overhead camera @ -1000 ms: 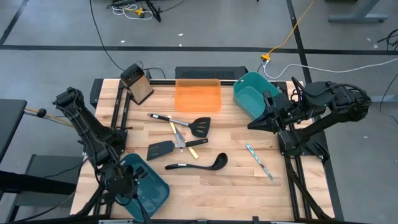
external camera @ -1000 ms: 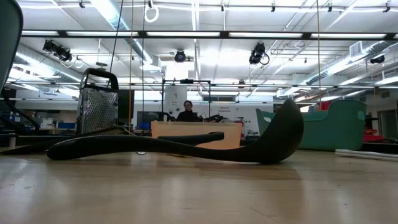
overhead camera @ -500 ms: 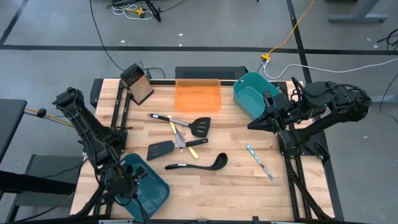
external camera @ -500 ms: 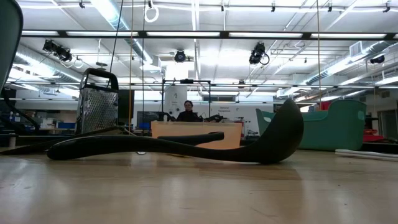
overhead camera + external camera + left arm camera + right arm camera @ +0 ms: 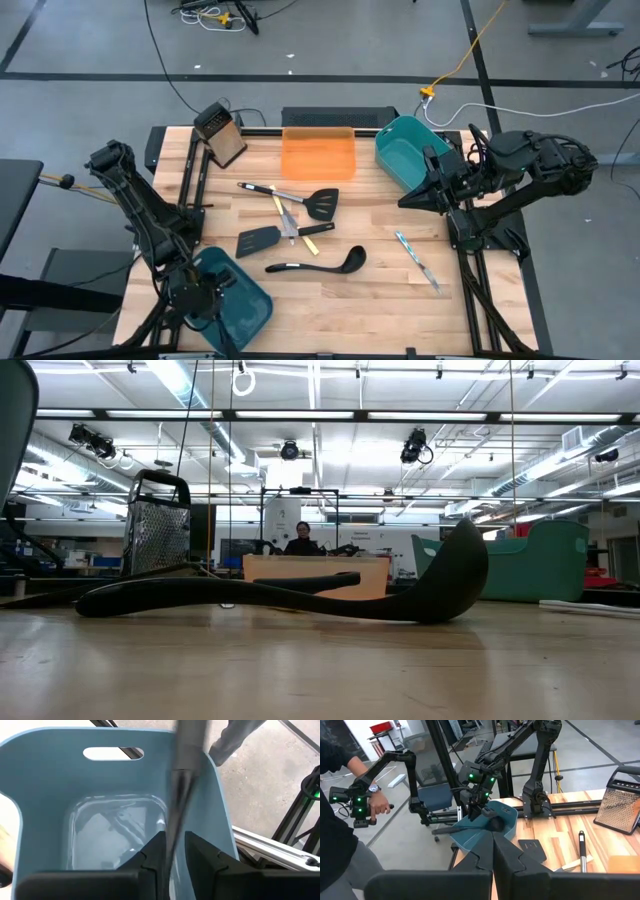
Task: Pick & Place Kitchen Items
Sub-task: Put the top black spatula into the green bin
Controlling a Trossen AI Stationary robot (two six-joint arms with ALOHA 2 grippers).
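Two arms, both mine. L jaws [image 5: 205, 290] hang over the teal bin [image 5: 248, 305] at the front-left corner of the worktop [image 5: 380, 290]. Left wrist view: a slim grey handle [image 5: 186, 765] runs up between those jaws w/ the bin's inside right behind it. Can't tell whether I'm clamped on it or have let go.

R jaws [image 5: 492, 851] are clenched, nothing in them. They sit at the worktop's right edge, just beside the second teal bin [image 5: 402, 150] at the back right. From there I see a dark utensil [image 5: 492, 824] lying in the front-left bin, handle poking over the rim. A person's hand [image 5: 376, 804] shows off to the side, beyond the worktop.

Rest of the items lie mid-worktop:
- black ladle [image 5: 318, 264], nearest the front edge
- slotted spatula [image 5: 257, 240], just behind the ladle's handle
- 2nd spatula [image 5: 322, 204], nearer the orange tray [image 5: 318, 155]
- yellow-handled pcs [image 5: 314, 231] between the two spatulas, crossing silver ones
- slim silver cutlery [image 5: 417, 260], apart, on the right side

Grater [image 5: 220, 134] stands at the back left.
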